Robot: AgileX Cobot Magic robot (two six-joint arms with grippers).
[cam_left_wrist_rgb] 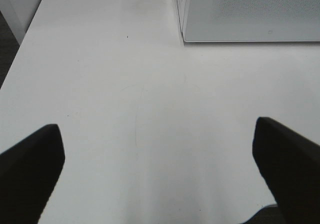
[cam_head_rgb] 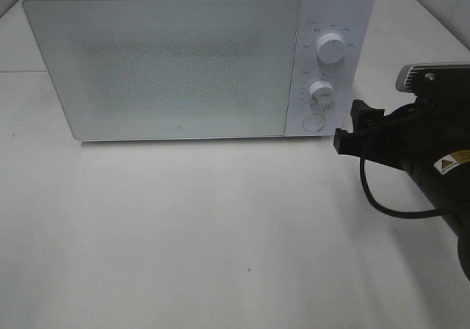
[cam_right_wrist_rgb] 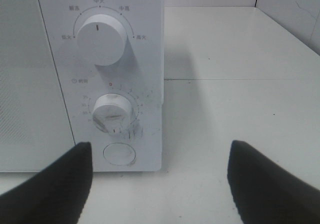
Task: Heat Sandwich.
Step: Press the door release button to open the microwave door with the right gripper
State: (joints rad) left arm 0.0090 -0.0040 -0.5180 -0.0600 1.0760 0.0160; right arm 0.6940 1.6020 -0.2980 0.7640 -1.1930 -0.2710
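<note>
Okay, here was where I stood. The microwave [cam_head_rgb: 161, 64] sat on the white table [cam_head_rgb: 220, 233] with its door [cam_head_rgb: 158, 68] fully closed. I could not find the sandwich anywhere: not on the table, not in either claw. My guess was that it lay inside, but the frosted door hid whatever was behind it, so I could not confirm that.

The right gripper [cam_head_rgb: 348, 125] hung just in front of the control panel, jaws spread wide and gripping nothing. Through its wrist camera I looked straight at the power knob [cam_right_wrist_rgb: 101, 38], the timer knob [cam_right_wrist_rgb: 113, 113] below it, and the round button [cam_right_wrist_rgb: 119, 153] at the bottom. The timer's mark seemed to point down, away from the red zero, though I wouldn't swear to it.

The left gripper [cam_left_wrist_rgb: 157, 125] was fully open too, empty, over bare table beside the microwave's corner.

My read: loading and closing looked done. What remained was the heating itself, then opening up and fetching the sandwich.
</note>
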